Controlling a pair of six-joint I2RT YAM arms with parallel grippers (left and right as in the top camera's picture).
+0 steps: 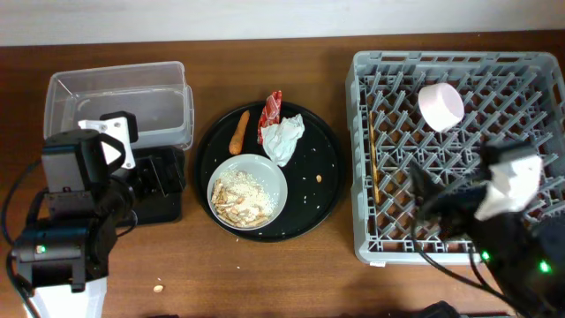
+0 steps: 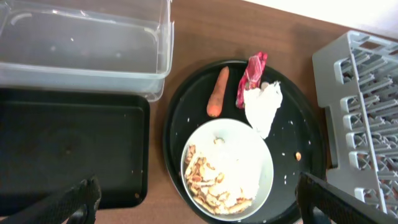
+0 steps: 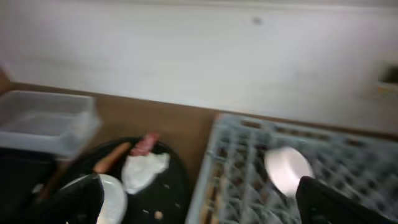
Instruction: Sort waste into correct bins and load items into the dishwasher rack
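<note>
Overhead straight down, left wrist downward, right wrist oblique, sharing round tray [image 1: 320, 148]

A large round black tray [image 1: 327, 150] rests on the brown wooden table [image 1: 265, 274], with a white wall [image 3: 186, 50] behind.

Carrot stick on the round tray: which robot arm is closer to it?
Left. The left gripper hovers over the black rectangular tray, near the carrot stick; the right gripper is over the dishwasher rack, farther off.
</note>
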